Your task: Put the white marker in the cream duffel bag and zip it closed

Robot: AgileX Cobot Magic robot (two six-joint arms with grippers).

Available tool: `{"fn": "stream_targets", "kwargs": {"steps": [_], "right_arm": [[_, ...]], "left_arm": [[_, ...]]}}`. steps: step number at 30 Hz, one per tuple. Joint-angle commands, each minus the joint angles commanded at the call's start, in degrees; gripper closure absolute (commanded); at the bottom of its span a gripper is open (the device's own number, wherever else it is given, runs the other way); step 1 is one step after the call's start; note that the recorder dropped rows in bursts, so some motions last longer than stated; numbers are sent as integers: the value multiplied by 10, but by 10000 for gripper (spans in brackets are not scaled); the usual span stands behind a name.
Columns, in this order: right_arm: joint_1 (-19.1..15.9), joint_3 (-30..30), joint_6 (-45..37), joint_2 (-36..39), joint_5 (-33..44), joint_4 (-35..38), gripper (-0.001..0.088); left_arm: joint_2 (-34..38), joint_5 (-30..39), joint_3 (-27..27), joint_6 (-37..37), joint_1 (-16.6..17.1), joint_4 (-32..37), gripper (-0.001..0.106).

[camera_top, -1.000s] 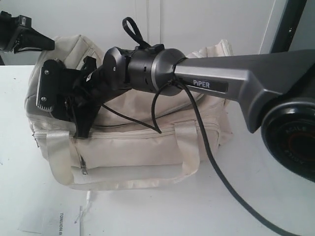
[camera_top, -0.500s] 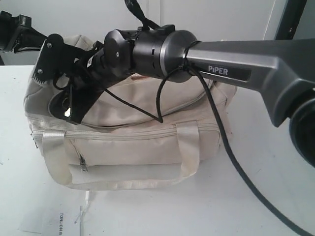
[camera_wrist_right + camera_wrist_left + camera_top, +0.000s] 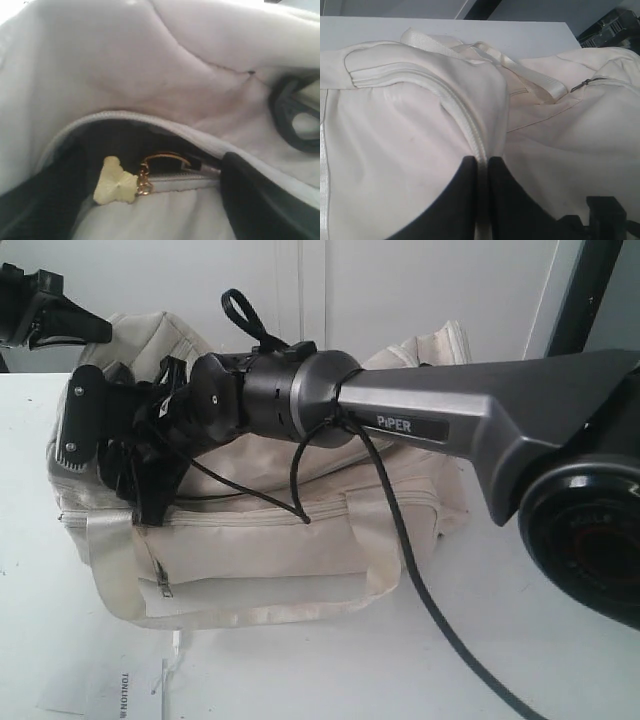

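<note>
The cream bag (image 3: 260, 550) sits on a white table (image 3: 520, 640), its front pocket and one looped handle (image 3: 383, 540) facing the outside camera. The right gripper (image 3: 110, 475) hangs over the bag's left end, its arm stretching across the whole top of the bag with a black cable (image 3: 420, 580) drooping in front. Its jaws stand wide apart and hold nothing. Between them, close to the bag's top zip, lies a pale yellowish charm (image 3: 115, 181) on a small gold ring (image 3: 162, 159). Beside the charm a dark gap shows between the zip's two edges. A black strap ring (image 3: 295, 120) sits on the fabric near that end of the bag. The left gripper (image 3: 481, 170) is at the bag's back left corner, its two dark fingers nearly together and pinching a raised zip seam of the bag. The marker cannot be seen, and whether it lies inside the bag cannot be told. A printed sheet of paper (image 3: 120, 690) lies on the table in front of the bag.
</note>
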Motion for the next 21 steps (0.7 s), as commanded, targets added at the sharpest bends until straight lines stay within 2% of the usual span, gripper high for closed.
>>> {"fn": "stream_targets", "kwargs": {"steps": [3, 6, 8, 9, 11, 12, 21], "right_arm": [[0, 0, 0, 10, -28, -11, 182], [0, 0, 0, 20, -47, -11, 315], [0, 0, 0, 26, -47, -14, 465], [-1, 0, 0, 27, -47, -19, 612], [-1, 0, 20, 27, -47, -19, 841], [-1, 0, 43, 24, -45, -19, 866], [-1, 0, 162, -37, 51, -21, 868]], "left_arm": [[0, 1, 0, -8, 0, 0, 1043], [0, 5, 0, -12, 0, -1, 1043], [0, 10, 0, -12, 0, -1, 1043], [0, 10, 0, -12, 0, -1, 1043], [0, 11, 0, -12, 0, -1, 1043], [0, 11, 0, -12, 0, -1, 1043], [0, 11, 0, -11, 0, 0, 1043]]}}
